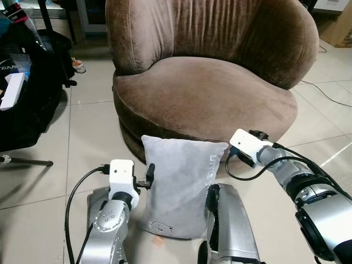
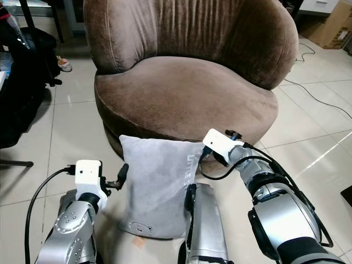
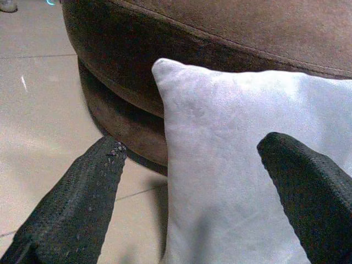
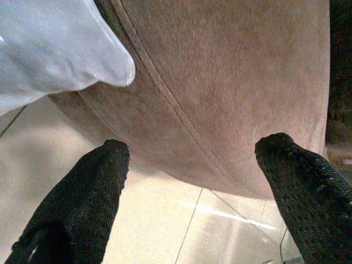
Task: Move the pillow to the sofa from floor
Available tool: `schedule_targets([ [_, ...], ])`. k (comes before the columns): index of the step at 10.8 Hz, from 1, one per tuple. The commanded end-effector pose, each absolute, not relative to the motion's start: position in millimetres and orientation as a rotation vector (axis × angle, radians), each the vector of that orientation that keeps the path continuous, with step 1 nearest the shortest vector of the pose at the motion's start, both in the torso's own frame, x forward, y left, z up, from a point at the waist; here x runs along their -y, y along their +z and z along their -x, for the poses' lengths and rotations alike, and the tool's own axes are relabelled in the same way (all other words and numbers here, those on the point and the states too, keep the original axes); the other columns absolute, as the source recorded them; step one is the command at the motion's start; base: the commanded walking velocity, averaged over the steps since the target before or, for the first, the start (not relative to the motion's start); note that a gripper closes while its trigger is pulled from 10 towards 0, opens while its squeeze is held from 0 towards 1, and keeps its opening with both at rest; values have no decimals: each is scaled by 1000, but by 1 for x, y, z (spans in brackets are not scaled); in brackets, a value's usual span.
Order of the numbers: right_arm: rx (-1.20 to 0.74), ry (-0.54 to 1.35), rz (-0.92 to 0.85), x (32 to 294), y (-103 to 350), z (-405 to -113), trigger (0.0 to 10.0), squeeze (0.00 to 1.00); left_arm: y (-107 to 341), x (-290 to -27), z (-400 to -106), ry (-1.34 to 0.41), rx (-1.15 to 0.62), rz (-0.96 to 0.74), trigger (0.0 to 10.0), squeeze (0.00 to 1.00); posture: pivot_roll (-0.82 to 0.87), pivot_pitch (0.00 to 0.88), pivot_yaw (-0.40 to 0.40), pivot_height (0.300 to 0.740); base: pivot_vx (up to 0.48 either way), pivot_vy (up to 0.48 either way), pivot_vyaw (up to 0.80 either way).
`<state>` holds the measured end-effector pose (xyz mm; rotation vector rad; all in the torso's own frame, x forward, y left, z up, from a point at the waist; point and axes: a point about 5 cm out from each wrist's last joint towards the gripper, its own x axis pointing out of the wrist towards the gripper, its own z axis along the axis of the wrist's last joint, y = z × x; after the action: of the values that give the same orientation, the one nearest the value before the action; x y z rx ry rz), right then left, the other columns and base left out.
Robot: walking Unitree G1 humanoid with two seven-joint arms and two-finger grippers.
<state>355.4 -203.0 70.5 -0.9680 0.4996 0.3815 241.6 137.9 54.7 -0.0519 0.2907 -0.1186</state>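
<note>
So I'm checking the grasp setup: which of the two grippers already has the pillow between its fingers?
The left gripper: its open fingers straddle the grey pillow's left edge. The right gripper, also open, faces the brown sofa's base, beside the pillow's corner.

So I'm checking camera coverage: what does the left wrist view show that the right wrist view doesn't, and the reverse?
The left wrist view shows the left tool open astride the grey pillow's side edge, one finger over its face, the other off over the tiled floor. The right wrist view shows the right tool open beside the pillow's upper corner, not around it, facing the sofa's curved brown side. Both show pillow, sofa base, floor and two spread black fingers.
</note>
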Motion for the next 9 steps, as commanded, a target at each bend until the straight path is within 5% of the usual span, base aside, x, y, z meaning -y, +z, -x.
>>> schedule_targets([
  [1,-531,370,1011,211,66,-351,10000,0,58,-132,-241,-139,-286,51,10000,0,-16,53,-142,412,0,0,0],
  [2,-475,488,1341,208,63,-349,10000,0,59,-133,-240,-139,-287,51,10000,0,-14,53,-147,412,0,0,0],
  [3,-446,521,1423,207,64,-349,10000,0,59,-133,-240,-138,-287,52,10000,0,-15,52,-149,412,0,0,0],
  [4,-341,632,1720,205,63,-348,10000,0,59,-133,-241,-134,-284,53,10000,0,-18,44,-153,412,0,0,0],
  [9,-167,713,1896,192,64,-349,10000,0,63,-132,-247,-147,-273,45,10000,0,-27,23,-138,412,0,0,0],
])
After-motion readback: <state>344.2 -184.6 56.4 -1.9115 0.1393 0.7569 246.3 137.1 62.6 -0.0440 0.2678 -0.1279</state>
